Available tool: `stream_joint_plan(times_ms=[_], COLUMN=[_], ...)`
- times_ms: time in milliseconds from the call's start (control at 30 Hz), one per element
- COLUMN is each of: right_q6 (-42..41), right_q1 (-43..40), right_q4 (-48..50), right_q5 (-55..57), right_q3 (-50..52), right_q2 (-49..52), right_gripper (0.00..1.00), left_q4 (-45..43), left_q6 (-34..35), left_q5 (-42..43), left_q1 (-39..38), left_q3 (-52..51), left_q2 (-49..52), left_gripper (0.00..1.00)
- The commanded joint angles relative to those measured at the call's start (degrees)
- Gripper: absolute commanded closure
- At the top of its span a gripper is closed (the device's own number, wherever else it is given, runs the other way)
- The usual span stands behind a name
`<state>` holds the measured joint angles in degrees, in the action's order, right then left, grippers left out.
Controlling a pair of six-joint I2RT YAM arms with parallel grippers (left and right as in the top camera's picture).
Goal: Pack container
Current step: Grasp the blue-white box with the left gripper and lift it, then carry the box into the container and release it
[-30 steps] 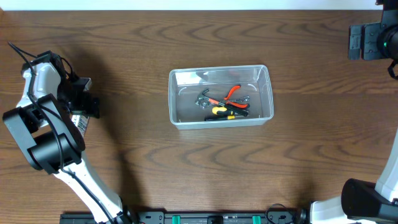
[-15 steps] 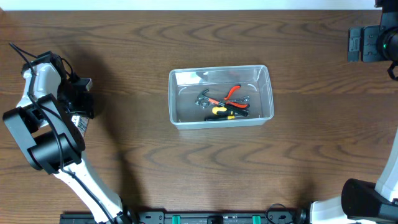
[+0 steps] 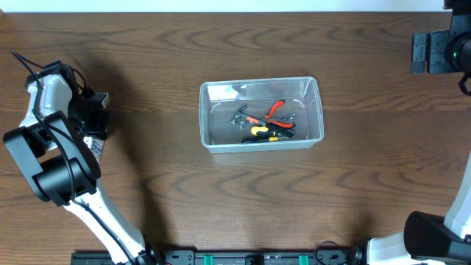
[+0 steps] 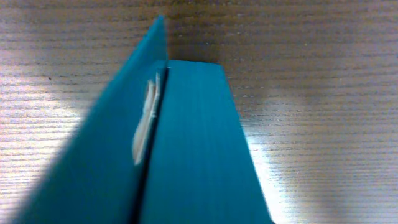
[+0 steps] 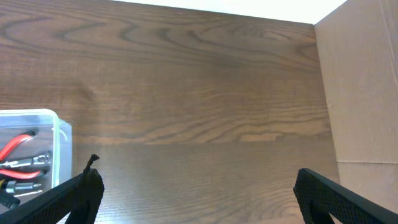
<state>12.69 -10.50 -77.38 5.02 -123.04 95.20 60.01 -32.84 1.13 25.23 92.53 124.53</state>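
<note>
Dark wood-grain table (image 3: 221,206), tan panel (image 5: 367,93) beside it.

The container (image 3: 221,114) is a clear rectangular tub with rounded corners and a rim. It stands upright and open-topped at mid-table, long sides running left to right. Red-handled pliers (image 3: 276,110) and a yellow-handled tool (image 3: 260,131) lie inside, toward its right half.

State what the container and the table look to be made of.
Container: seemingly clear, glossy plastic; the tools inside show through its open top. Table: dark wood or wood-look laminate, satin finish; flowing grain lines, but which one cannot be told.
</note>
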Motion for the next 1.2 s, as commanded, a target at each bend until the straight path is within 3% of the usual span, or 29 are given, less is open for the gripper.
stream_joint_plan(times_ms=[0, 167, 433, 667, 867, 1067, 1167], right_q6=[-0.90, -0.87, -0.81, -0.20, -0.24, -0.31, -1.14], right_q1=[-0.35, -0.35, -0.35, -0.35, -0.35, -0.35, -0.35], right_q4=[-0.22, -0.22, -0.17, -0.17, -0.17, -0.17, -0.20], right_q5=[0.79, 0.81, 1.25, 1.22, 0.96, 0.87, 0.74], right_q3=[0.17, 0.17, 0.17, 0.17, 0.17, 0.17, 0.17], right_q2=[0.07, 0.07, 0.07, 0.07, 0.07, 0.24, 0.61], right_gripper=[0.01, 0.01, 0.01, 0.01, 0.01, 0.01, 0.01], left_q4=[0.26, 0.31, 1.64, 4.59, 4.59, 1.77, 0.02], left_q6=[0.07, 0.39, 4.68, 8.22, 8.74, 1.86, -5.33], left_q5=[-0.24, -0.24, -0.22, -0.22, -0.17, -0.07, -0.07], left_q1=[0.20, 0.20, -1.75, -8.50, -21.42, -40.50, -49.72], left_q3=[-0.33, -0.31, 1.86, 7.37, 11.56, 12.28, 12.20], left_q2=[0.70, 0.68, -2.93, -14.60, -25.79, -30.14, -28.83], left_gripper=[0.81, 0.94, 0.95, 0.94, 0.94, 0.94, 0.94])
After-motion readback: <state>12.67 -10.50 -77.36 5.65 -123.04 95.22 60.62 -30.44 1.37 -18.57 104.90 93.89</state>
